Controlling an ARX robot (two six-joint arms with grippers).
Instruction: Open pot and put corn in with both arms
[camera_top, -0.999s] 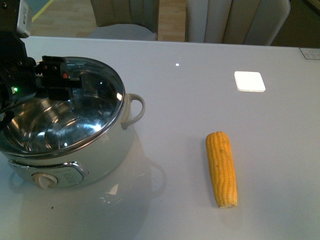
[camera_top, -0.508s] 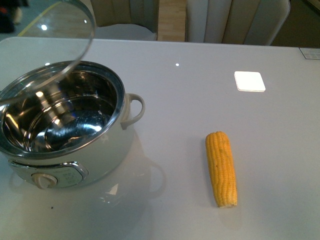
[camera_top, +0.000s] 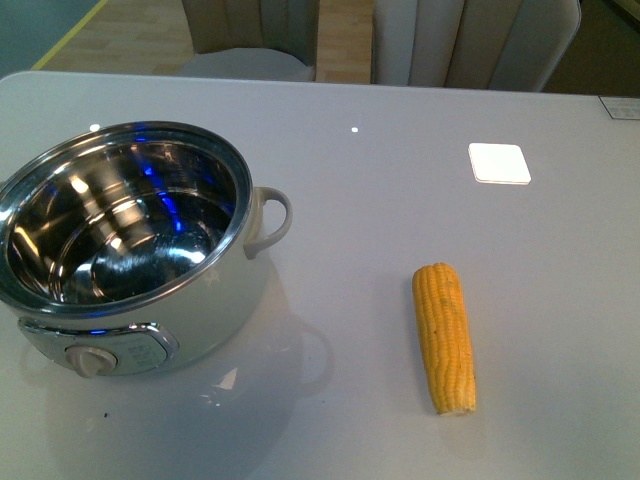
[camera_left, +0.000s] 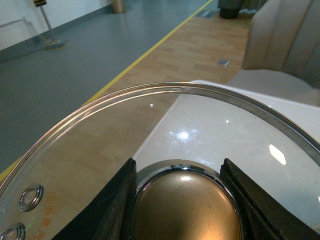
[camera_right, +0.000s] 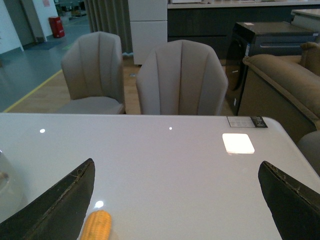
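Note:
The white pot (camera_top: 150, 330) stands uncovered at the table's front left, its shiny steel inside bare. The yellow corn (camera_top: 445, 336) lies on the table right of it, rounded end toward the back. Neither arm shows in the front view. In the left wrist view my left gripper (camera_left: 182, 200) is shut on the bronze knob of the glass pot lid (camera_left: 150, 100), held over the table's edge and the floor. My right gripper (camera_right: 180, 200) is open above the table, and the corn (camera_right: 96, 226) tip lies beside one of its fingers (camera_right: 60, 205).
A bright white square (camera_top: 499, 162) lies on the table at the back right. Chairs (camera_right: 180, 80) stand behind the far edge of the table (camera_top: 400, 230). The pot's looped handle (camera_top: 270, 220) points toward the corn.
The left arm has lifted the glass lid off the pot and carried it up and left, out of the front view. The pot and corn have not moved.

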